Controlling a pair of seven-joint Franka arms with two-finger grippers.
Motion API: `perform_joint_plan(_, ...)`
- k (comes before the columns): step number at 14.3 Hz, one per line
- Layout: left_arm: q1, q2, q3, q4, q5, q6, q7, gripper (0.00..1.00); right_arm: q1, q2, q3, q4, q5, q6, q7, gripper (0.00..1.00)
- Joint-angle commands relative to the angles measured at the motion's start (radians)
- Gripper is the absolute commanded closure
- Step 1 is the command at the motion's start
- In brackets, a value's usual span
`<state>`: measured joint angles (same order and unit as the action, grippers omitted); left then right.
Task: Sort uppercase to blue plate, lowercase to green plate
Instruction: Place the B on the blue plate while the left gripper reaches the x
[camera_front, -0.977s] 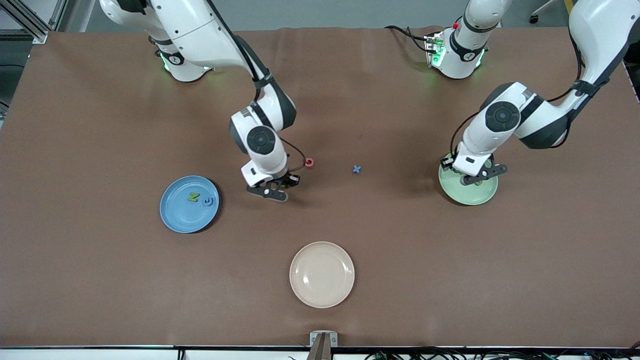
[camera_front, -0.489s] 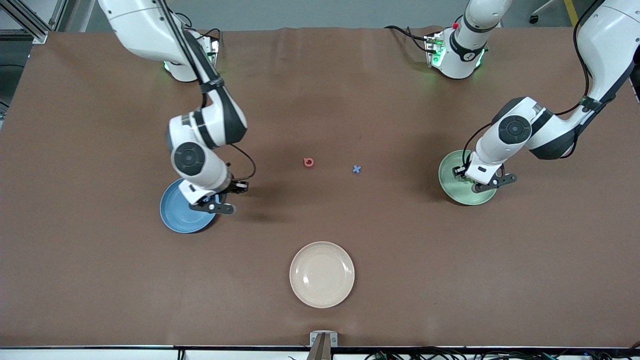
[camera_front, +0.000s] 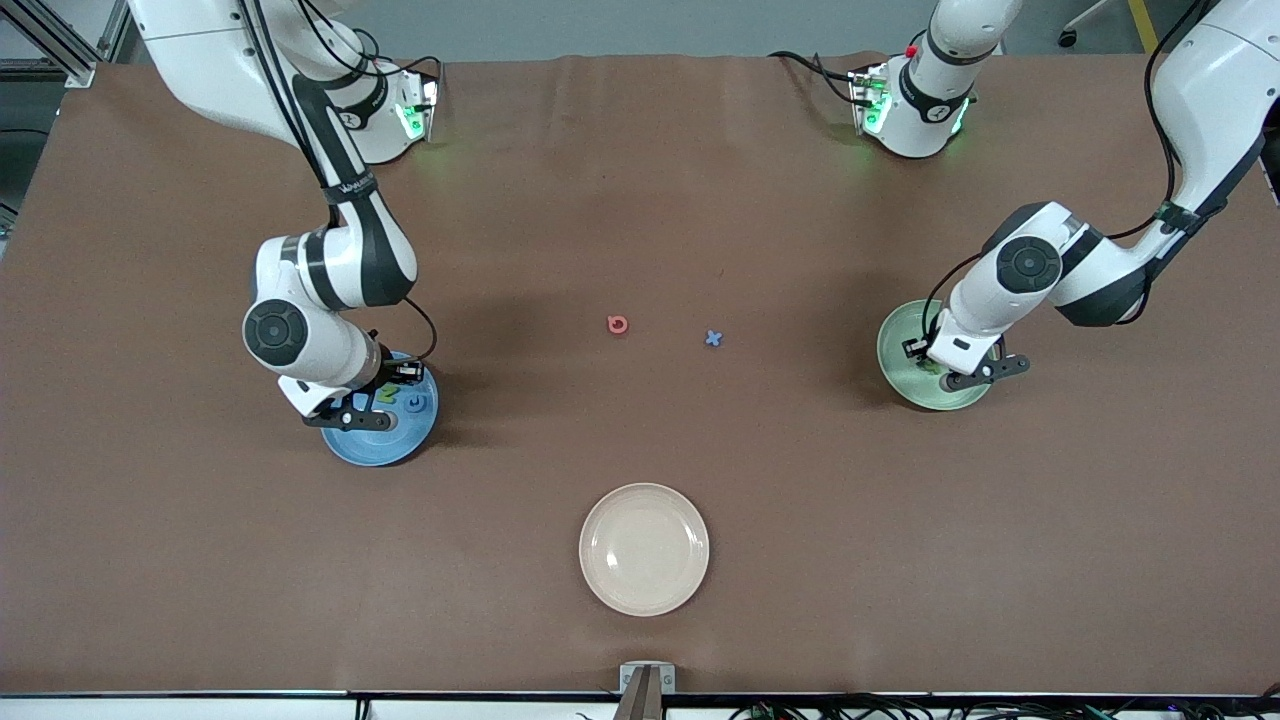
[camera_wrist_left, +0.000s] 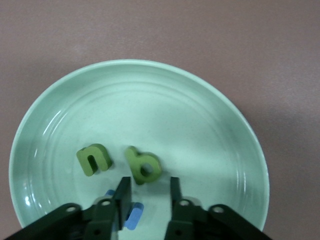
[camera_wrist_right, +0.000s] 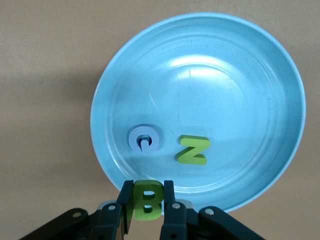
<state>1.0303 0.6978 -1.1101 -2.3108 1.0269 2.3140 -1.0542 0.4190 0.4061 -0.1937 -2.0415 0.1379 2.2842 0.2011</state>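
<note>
Right hand (camera_wrist_right: 146, 202) grips green B (camera_wrist_right: 147, 201) over blue plate (camera_wrist_right: 240, 50).
Wrist views alone reveal this; left hand (camera_wrist_left: 146, 197) hangs open over green plate (camera_wrist_left: 210, 100).

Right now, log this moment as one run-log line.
right claw: shut on B, over blue plate | left claw: open, over green plate | Q, x: on table

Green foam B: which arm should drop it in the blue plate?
Right. Its end effector is already shut on the green foam letter B, over the rim of the round blue plate. The left end effector is open over the pale green plate, at the table's left-arm end.
</note>
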Motion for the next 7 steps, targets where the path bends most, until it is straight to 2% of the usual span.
perform_joint_plan(1, -0.009, -0.012, 0.003, 0.010, 0.016, 0.004, 0.030, 0.15, -0.005, -0.012, 0.014, -0.061, -0.008, 0.084, -0.005, 0.96)
perform_joint_plan(2, -0.009, -0.014, -0.014, 0.008, 0.016, 0.001, 0.030, 0.12, -0.005, -0.006, 0.014, -0.063, -0.008, 0.087, -0.003, 0.87)
perform_joint_plan(3, -0.009, -0.015, -0.042, 0.008, 0.012, -0.005, 0.025, 0.09, -0.016, -0.006, 0.014, -0.062, -0.008, 0.083, -0.005, 0.50)
perform_joint_plan(4, -0.009, -0.015, -0.077, 0.008, 0.002, -0.011, 0.019, 0.07, -0.025, -0.007, 0.014, -0.060, -0.008, 0.083, -0.005, 0.01)
perform_joint_plan(7, -0.031, -0.015, -0.184, 0.027, -0.086, -0.073, -0.012, 0.02, -0.028, -0.009, 0.014, -0.059, -0.008, 0.078, -0.005, 0.00)
